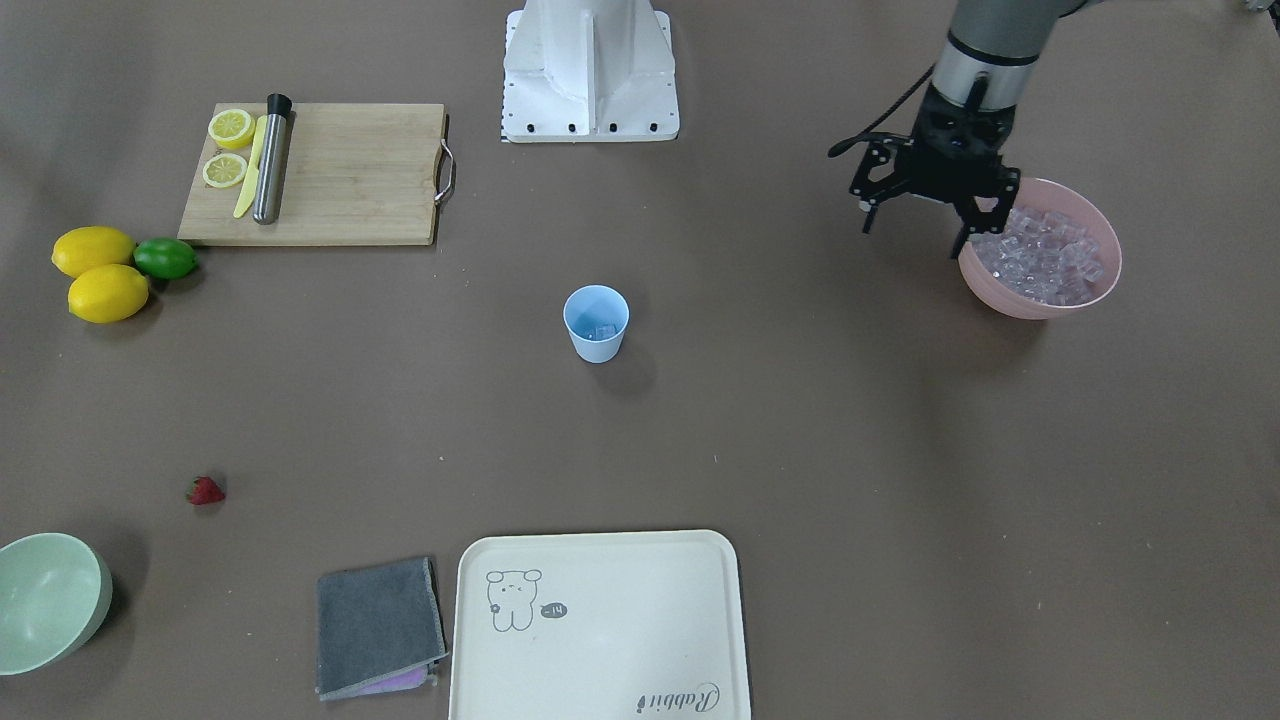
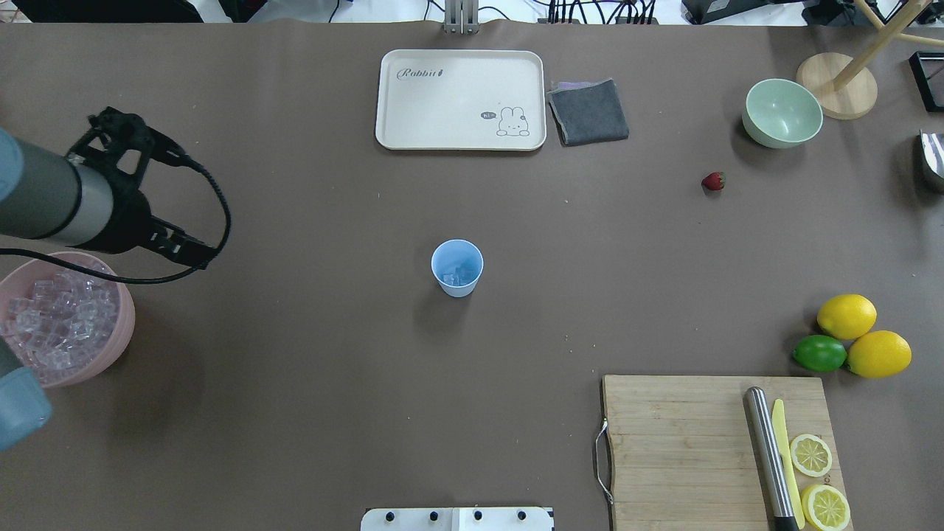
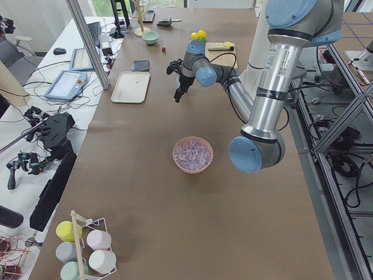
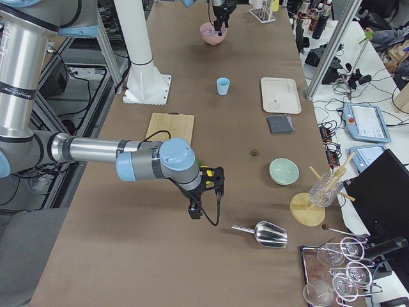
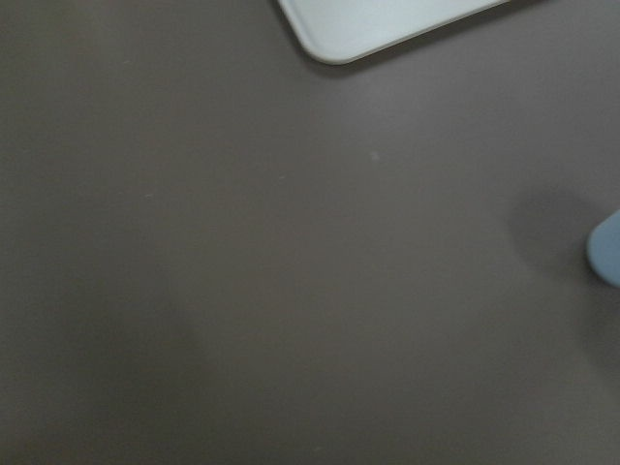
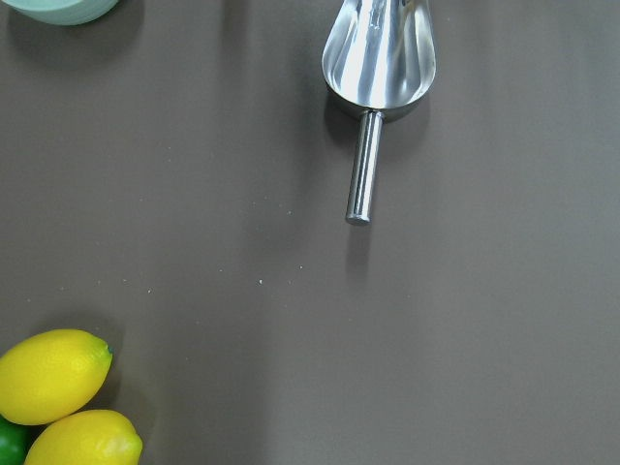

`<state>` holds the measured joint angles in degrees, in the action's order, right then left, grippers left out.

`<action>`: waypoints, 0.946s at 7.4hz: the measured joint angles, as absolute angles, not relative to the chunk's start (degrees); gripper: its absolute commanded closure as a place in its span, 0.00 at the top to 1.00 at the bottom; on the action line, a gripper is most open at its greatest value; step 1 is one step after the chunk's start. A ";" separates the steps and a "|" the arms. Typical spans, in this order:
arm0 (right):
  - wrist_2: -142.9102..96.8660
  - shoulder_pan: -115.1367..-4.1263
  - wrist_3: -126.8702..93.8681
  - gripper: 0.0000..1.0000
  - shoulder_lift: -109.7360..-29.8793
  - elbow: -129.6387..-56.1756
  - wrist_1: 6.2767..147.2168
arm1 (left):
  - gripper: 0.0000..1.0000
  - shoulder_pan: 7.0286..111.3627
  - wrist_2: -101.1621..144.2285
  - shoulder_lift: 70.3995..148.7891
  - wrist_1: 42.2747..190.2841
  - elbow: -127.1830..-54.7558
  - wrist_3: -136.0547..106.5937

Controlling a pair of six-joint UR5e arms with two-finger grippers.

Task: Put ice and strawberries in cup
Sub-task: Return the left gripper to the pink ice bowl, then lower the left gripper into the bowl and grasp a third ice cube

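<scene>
Pale-blue cup (image 1: pixel 596 322); red strawberry (image 1: pixel 205 490) w/ green top; clear, lilac-tinted ice (image 1: pixel 1045 255) in pink bowl (image 1: pixel 1030 305); mint-green bowl (image 1: pixel 50 600); cream tray (image 1: pixel 620 640) w/ black rabbit outline & script; yellow lemons (image 1: pixel 93 250), green lime (image 1: pixel 165 258); grey cloth (image 1: pixel 378 625); brown table (image 1: pixel 800 450)

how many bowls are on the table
2: a pink plastic bowl filled with clear ice cubes at the robot's left, and an empty pale-green bowl near the small red strawberry.
</scene>
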<state>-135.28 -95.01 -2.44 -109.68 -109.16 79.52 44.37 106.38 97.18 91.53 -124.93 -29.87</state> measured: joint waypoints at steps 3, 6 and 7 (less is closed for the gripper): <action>-135.21 -95.01 -2.38 1.00 -109.77 -109.16 79.29 | 0.98 46.00 109.10 82.56 109.08 -120.84 -23.00; -135.19 -95.01 -2.37 1.00 -109.70 -109.16 79.28 | 0.97 48.12 117.33 77.79 126.20 -111.22 -22.98; -135.23 -94.99 -2.37 1.00 -109.65 -109.16 79.28 | 0.93 49.67 119.77 77.37 127.38 -110.29 -22.53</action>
